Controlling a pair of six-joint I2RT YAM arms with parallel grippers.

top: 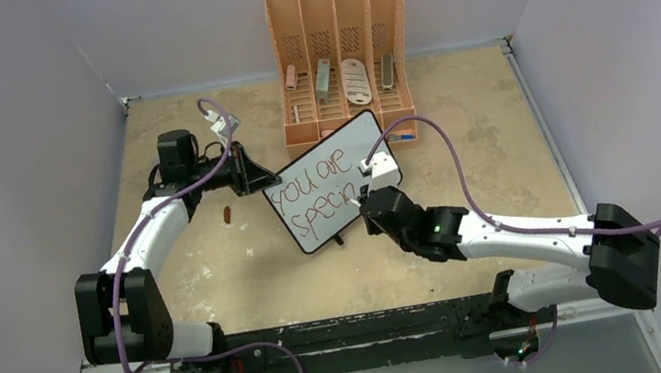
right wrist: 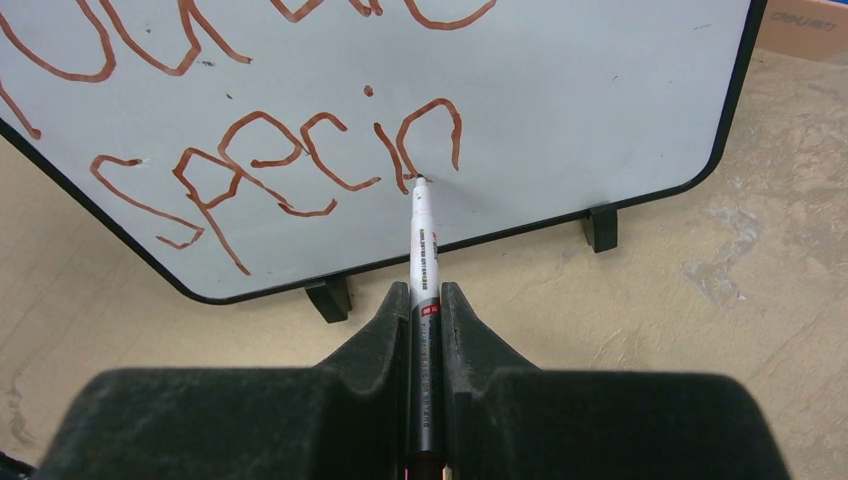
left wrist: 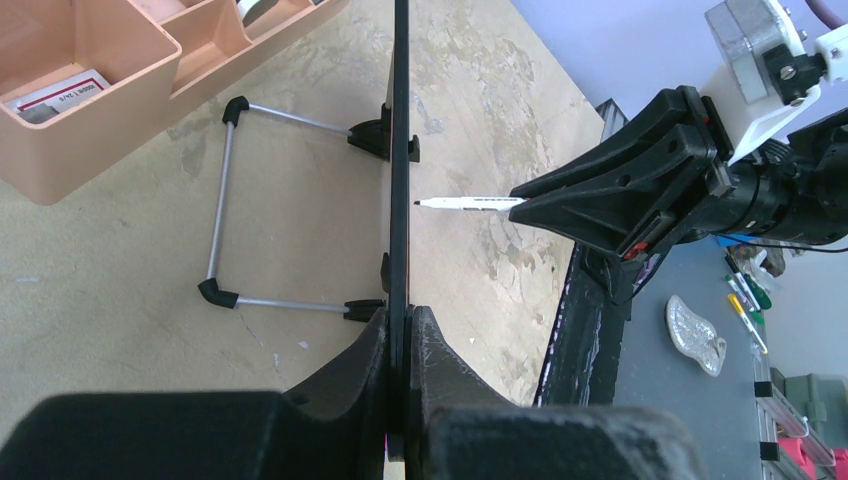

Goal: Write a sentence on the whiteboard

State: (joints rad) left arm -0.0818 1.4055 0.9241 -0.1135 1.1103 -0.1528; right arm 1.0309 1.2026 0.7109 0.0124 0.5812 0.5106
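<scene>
One marker (right wrist: 423, 235) is clenched between the fingers of the right gripper (right wrist: 425, 295), barrel pointing straight ahead at the front face of the whiteboard (right wrist: 580, 110). The tip sits at the lower line of writing, at the foot of the last stroke; from the left wrist view it appears to meet the board face, though contact cannot be confirmed at that angle. The whiteboard stands upright on its small black feet on the table (top: 468, 123), turned at an angle to the arms. Status of the sentence (right wrist: 270, 165): the upper line reads "you are" and is complete; the lower line reads "speci", followed by an arch-shaped stroke that is judged to be the start of an "a". Work outstanding, by that judgement: finish the "a", then add the "l" and the exclamation mark. Bare board to the right of the last stroke looks sufficient for these characters. At the left edge of the whiteboard, the left gripper (left wrist: 408, 325) is clamped on the frame, one finger on each face, bracing the board against pen pressure. Behind the whiteboard stands the orange organizer (top: 336, 33), which plays no part in the current step.
</scene>
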